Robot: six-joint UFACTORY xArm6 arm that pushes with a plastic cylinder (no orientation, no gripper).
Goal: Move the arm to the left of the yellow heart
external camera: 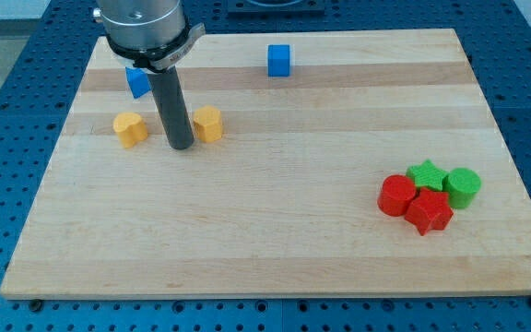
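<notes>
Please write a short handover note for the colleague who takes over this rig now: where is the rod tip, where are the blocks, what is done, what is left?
My tip rests on the wooden board between two yellow blocks: yellow heart-like block at the view's left, yellow hexagonal block at the view's right, close to the rod.
Other blocks: blue block behind the rod, blue cube near the view's top, and a cluster of red cylinder, red star, green star and green cylinder at the view's lower right.
Done: tip is near the heart.
Left: bring the tip to the heart's left side.
</notes>
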